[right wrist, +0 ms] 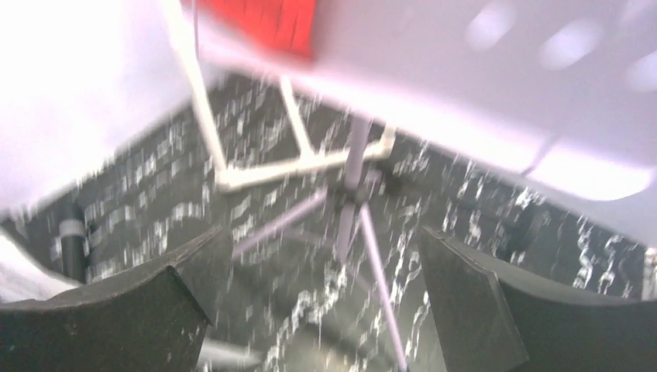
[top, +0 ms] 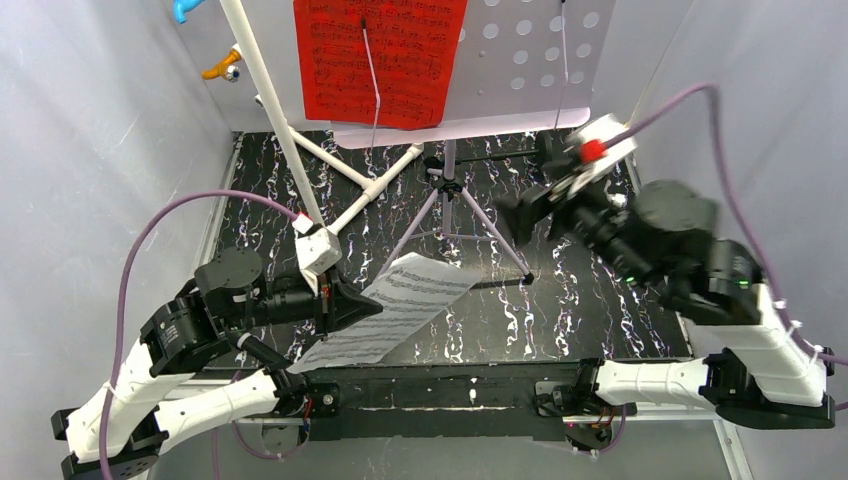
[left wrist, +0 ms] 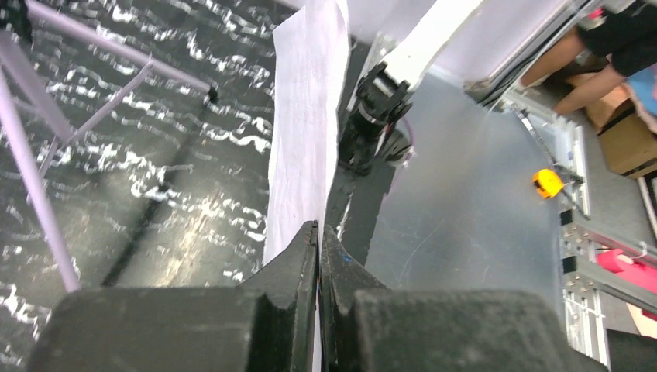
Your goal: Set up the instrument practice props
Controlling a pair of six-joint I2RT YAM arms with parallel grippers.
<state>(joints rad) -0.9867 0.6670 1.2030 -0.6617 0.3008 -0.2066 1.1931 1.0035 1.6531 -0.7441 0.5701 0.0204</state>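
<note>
The lilac perforated music stand [top: 520,60] rises at the back on tripod legs [top: 470,215]. The red music sheet [top: 380,60] rests on its desk, left of centre. My left gripper [top: 345,300] is shut on the edge of the white music sheet [top: 400,310] and holds it tilted above the mat. In the left wrist view the sheet [left wrist: 306,116] runs edge-on out of the closed gripper [left wrist: 319,229]. My right gripper [top: 535,185] is open and empty, raised to the right of the stand pole. Its wrist view is blurred, with the gripper [right wrist: 324,232] over the legs [right wrist: 372,256]. I cannot make out the microphone.
A white PVC pipe frame [top: 290,130] slants up at the back left, its base [top: 375,185] on the black marbled mat [top: 560,300]. Grey walls close in on both sides. Blue [top: 185,8] and orange [top: 222,68] clips hang at the top left.
</note>
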